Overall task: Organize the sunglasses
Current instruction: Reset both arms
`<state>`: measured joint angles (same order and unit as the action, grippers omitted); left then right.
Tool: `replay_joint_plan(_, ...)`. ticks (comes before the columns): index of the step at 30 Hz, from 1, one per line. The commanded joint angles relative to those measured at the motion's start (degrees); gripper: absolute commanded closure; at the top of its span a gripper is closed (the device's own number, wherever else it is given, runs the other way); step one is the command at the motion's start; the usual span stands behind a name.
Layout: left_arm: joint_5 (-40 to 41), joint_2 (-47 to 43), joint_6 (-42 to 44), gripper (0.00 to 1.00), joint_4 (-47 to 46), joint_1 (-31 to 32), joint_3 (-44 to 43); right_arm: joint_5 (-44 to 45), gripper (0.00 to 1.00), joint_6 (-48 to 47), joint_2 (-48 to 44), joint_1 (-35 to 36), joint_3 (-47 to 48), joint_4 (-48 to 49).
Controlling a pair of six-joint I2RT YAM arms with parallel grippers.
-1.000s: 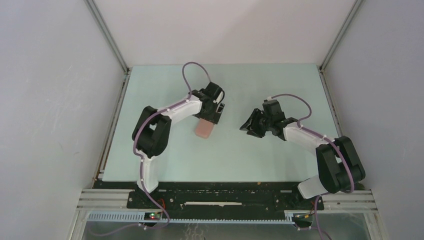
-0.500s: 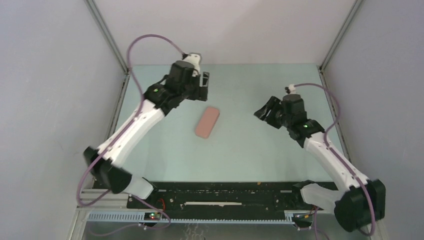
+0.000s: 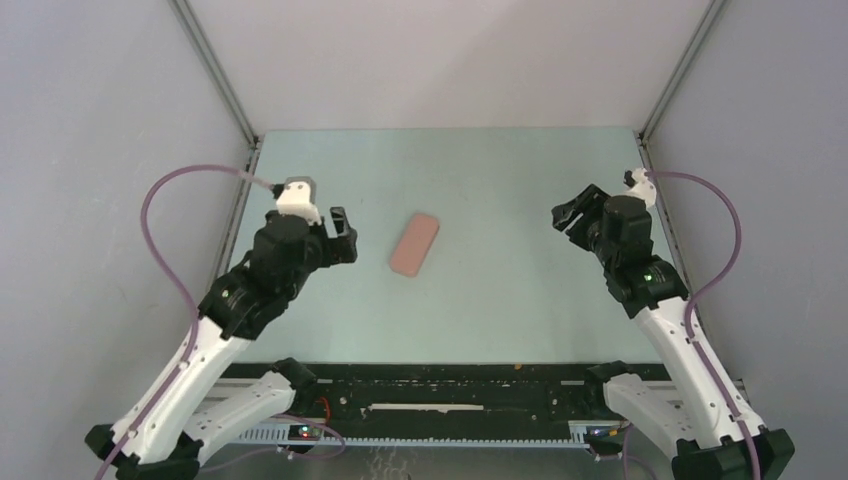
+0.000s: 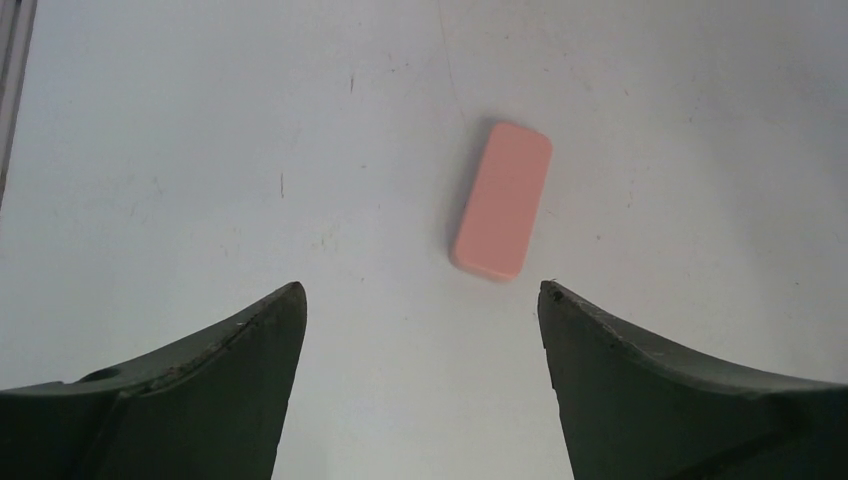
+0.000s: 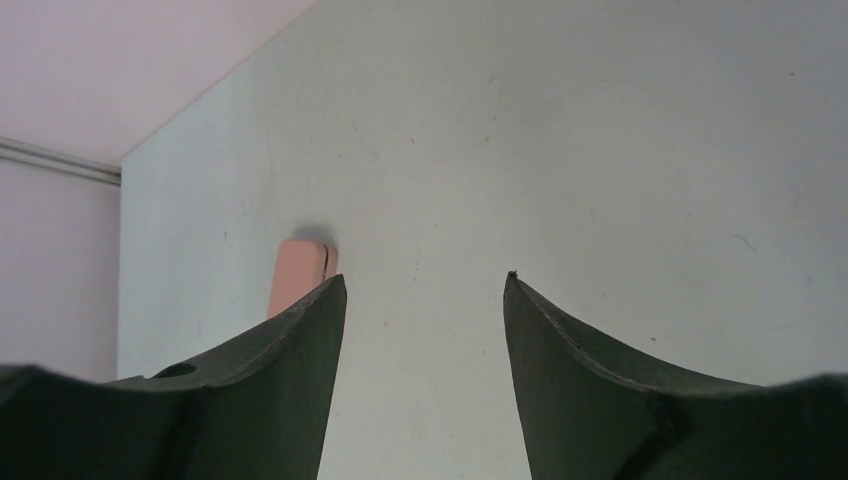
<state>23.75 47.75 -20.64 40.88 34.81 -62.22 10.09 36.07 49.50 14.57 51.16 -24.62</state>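
Note:
The black sunglasses are not in view in any frame. The salmon-pink case (image 3: 414, 243) lies shut on the table, a little left of the middle; it also shows in the left wrist view (image 4: 503, 213) and partly behind a finger in the right wrist view (image 5: 298, 272). My left gripper (image 3: 340, 237) is open and empty, raised to the left of the case. My right gripper (image 3: 576, 213) is open and empty, raised well to the right of the case. In the wrist views the left gripper (image 4: 420, 292) shows the case ahead between its fingertips, and the right gripper (image 5: 425, 280) shows only bare table between its fingertips.
The pale green table (image 3: 500, 300) is walled by grey panels at the left, back and right, with metal rails (image 3: 240, 200) along its side edges. The arm bases and a black bar run along the near edge.
Both arms have pulled back from the middle and lifted. The left gripper left the pink case and swung to the left; the right gripper moved right and away. The case stays put.

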Motion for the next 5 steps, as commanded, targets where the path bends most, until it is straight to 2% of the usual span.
replay_joint_plan(1, 3.21, -5.92, -4.17, 0.10, -2.72, 0.06, 4.65, 2.36, 0.32, 0.04, 1.34, -0.38, 1.23, 0.59)
replay_joint_plan(5, 5.21, -7.47, -5.47, 0.11, -1.55, 0.08, 5.17, 0.58, 0.33, 1.48, 2.58, -0.42, 1.23, 1.97)
